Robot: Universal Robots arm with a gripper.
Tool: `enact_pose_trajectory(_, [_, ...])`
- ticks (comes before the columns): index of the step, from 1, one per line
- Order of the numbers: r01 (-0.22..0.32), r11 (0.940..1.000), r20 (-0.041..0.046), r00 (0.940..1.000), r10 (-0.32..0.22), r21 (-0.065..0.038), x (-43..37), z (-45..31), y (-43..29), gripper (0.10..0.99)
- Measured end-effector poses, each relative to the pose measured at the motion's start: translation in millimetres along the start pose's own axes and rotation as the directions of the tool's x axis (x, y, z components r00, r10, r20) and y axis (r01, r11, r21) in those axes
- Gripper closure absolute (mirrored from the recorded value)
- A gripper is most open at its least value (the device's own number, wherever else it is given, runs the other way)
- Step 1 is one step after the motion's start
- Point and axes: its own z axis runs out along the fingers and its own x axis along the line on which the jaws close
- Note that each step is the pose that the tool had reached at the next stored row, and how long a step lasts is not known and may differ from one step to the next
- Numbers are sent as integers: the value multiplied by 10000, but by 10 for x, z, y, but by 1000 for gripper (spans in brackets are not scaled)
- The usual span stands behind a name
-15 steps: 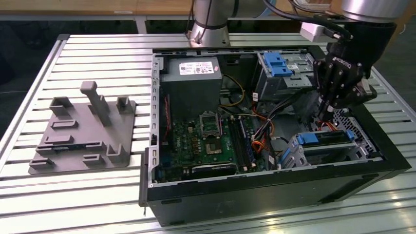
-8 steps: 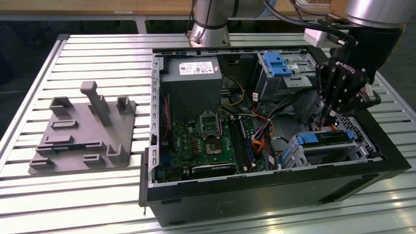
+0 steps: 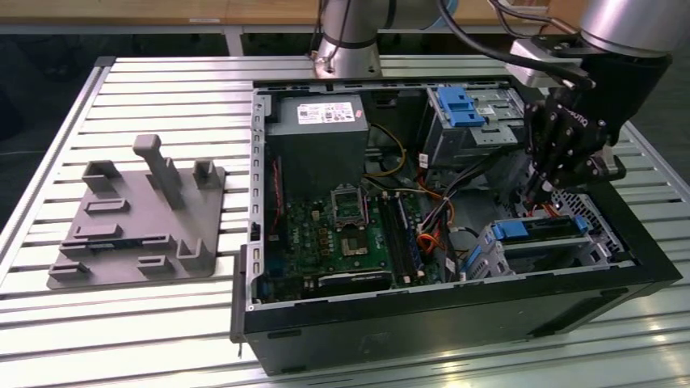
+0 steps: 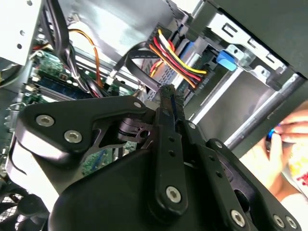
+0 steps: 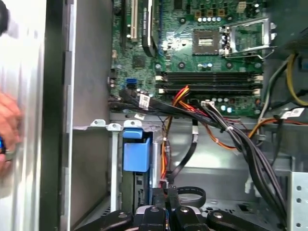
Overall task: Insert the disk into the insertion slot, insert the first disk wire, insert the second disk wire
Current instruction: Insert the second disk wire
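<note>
Black steel, exterior view: the open black desktop computer case (image 3: 431,315) lies on a slatted silver aluminium tabletop (image 3: 161,89), toward its right edge in the exterior view; the black multi-link gripper (image 3: 536,192) is dipped inside, near the case's right wall.
Disk, exterior view: the grey hard drive in its bright blue plastic carrier (image 3: 539,229) already sits in the perforated silver sheet-metal drive cage (image 3: 539,255), in the case's front right corner just under the gripper.
Fingers, second wrist view: the black fingertips (image 4: 168,96) look pressed together on a thin black connector plug (image 4: 167,89) at the end of the flat black cable.
Handling, my read: that plug is light, rigid and small, its cable soft and springy; pinch the plug body, never the cable; pins look fragile.
Slot, first wrist view: a blue ridged carrier tab (image 5: 136,154) shows at the cage mouth, with the gripper (image 5: 166,204) just beside it.
In the way, first wrist view: black cable looms (image 5: 240,139) cross above the cage; the green motherboard (image 5: 202,53) lies beyond.
Also, exterior view: a grey plastic fixture block (image 3: 140,218) rests near the tabletop's left edge.
Watch, both wrist views: a person's hand (image 4: 288,144) (image 5: 7,125) hovers outside the case wall.
</note>
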Motion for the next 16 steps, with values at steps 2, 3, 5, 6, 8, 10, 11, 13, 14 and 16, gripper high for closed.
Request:
enact_pose_trajectory(2, [0,10000,162,9999,0,4,24,3,1,941])
enact_pose_trajectory(3, [-1,10000,212,9998,1,6,36,5,1,941])
enact_pose_trajectory(5, [-7,10000,284,9996,7,7,61,8,2,941])
enact_pose_trajectory(6, [-8,10000,318,9995,8,8,74,9,1,941])
enact_pose_trajectory(8, [-10,10000,423,9991,9,11,100,13,1,941])
enact_pose_trajectory(10, [-11,10000,539,9985,10,14,125,16,1,941])
enact_pose_trajectory(11, [-12,10000,599,9982,11,16,137,17,1,941])
enact_pose_trajectory(13, [-13,10000,710,9975,11,19,161,21,0,941])
enact_pose_trajectory(14, [-14,10000,756,9971,12,20,173,22,0,941])
enact_pose_trajectory(16, [-16,10000,834,9965,15,22,200,25,1,941])
